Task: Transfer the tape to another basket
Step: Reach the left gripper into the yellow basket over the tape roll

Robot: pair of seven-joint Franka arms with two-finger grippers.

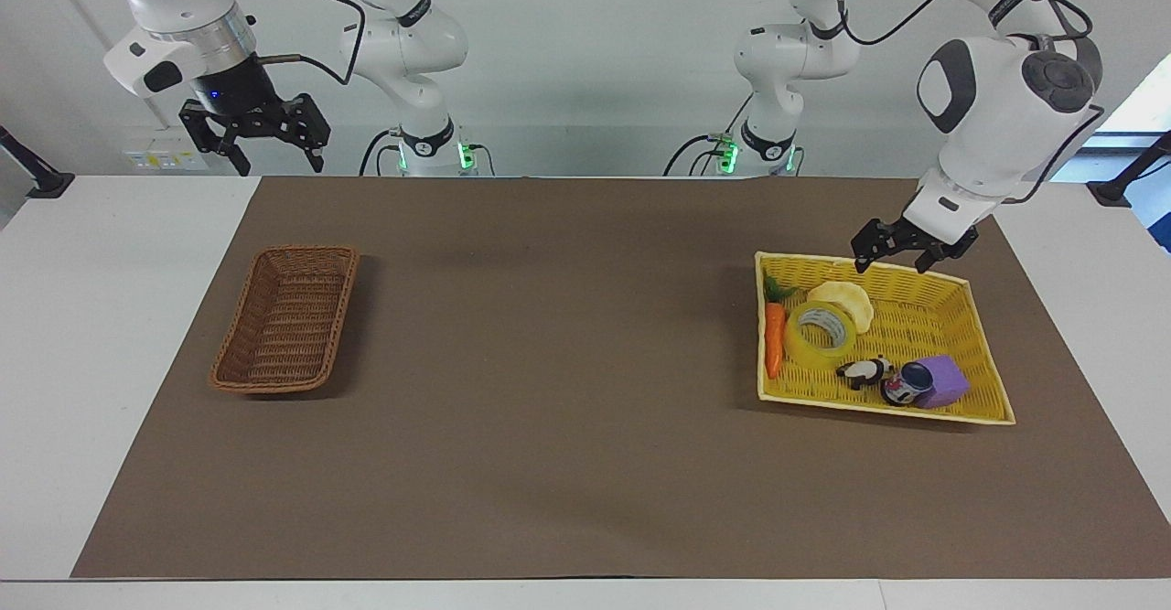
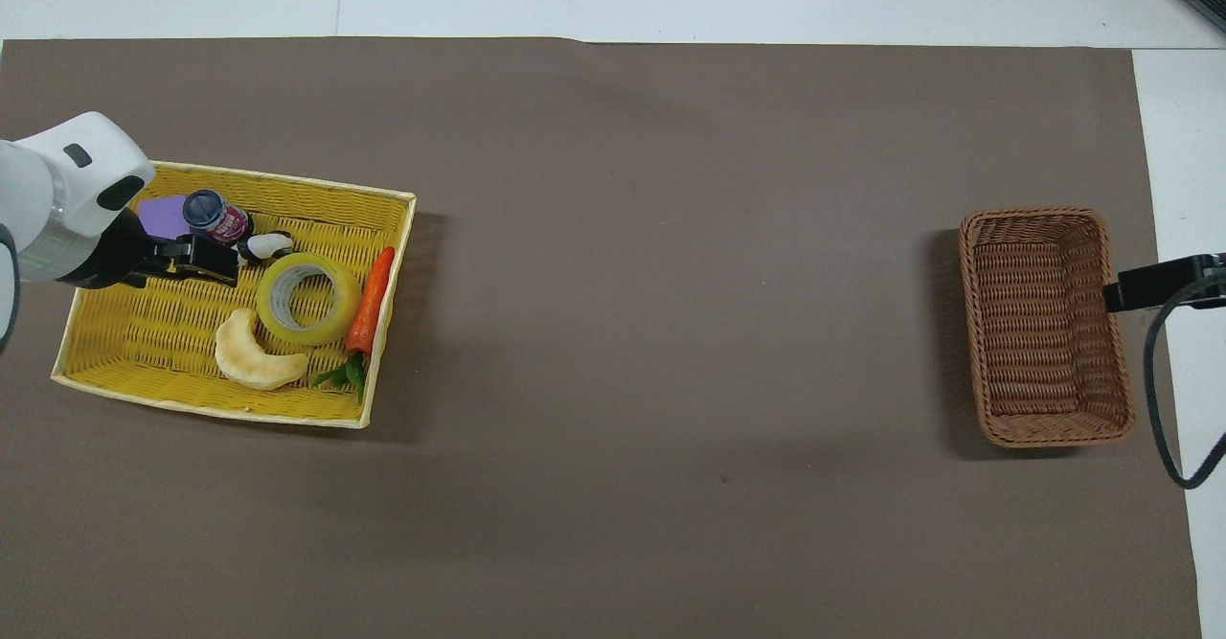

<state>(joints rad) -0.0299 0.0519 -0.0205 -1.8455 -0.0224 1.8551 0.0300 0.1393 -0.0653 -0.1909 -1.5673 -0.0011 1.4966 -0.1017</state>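
The left gripper (image 1: 892,258) hangs in the air over the yellow basket (image 1: 983,340), above its middle, with its jaws spread apart and nothing between them. Seen from overhead it covers the basket's floor just beside the tape (image 2: 307,298), without touching it. The tape lies flat inside the yellow basket at the left arm's end of the table, its grey-white core facing up. Touching the roll on the side nearer the robots is a pale crescent-shaped toy (image 1: 846,302); an orange toy carrot (image 1: 774,339) lies along the basket wall toward the table's middle. Farther from the robots than the tape sit a small panda figure (image 1: 862,371), a little can (image 1: 906,383) and a purple block (image 1: 943,380).

The brown wicker basket (image 1: 287,317) stands well apart, at the right arm's end of the brown mat (image 1: 567,409). The right gripper (image 1: 255,134) waits, open and holding nothing, raised near that end's edge by the robots.
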